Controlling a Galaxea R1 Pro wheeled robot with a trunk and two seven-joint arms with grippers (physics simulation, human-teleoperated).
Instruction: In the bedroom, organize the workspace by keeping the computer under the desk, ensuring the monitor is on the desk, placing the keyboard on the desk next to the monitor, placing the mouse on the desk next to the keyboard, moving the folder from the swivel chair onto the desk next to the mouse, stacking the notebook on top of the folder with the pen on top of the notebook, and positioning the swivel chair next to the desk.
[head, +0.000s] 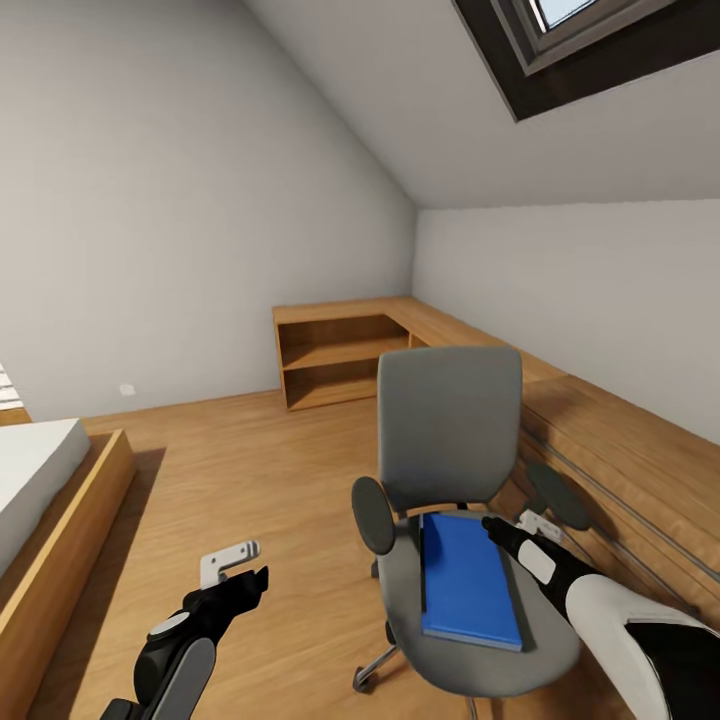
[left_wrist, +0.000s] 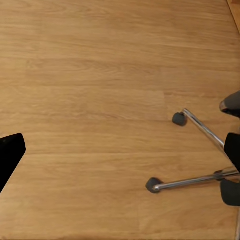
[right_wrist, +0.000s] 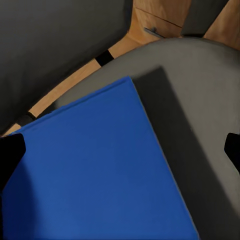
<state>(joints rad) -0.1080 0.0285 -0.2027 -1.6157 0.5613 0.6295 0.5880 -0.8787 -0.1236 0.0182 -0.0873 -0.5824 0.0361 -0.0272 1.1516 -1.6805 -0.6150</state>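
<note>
**Right arm poised over blue folder on chair seat**

Head view: you see the swivel chair in the bedroom, its back toward the low wooden shelving. The folder lies flat on the grey seat, long axis running from backrest to seat front. Your right gripper hovers at the folder's right far corner, probably lining up a pick; finger gap can't be judged here. Left gripper hangs over bare floor, holding nothing, spread unclear.

Left wrist view: chrome chair legs, castors, wood floor; parked clear of the work.

Right wrist view: folder directly below, one dark fingertip at each frame edge, i.e. wide apart, empty.
</note>
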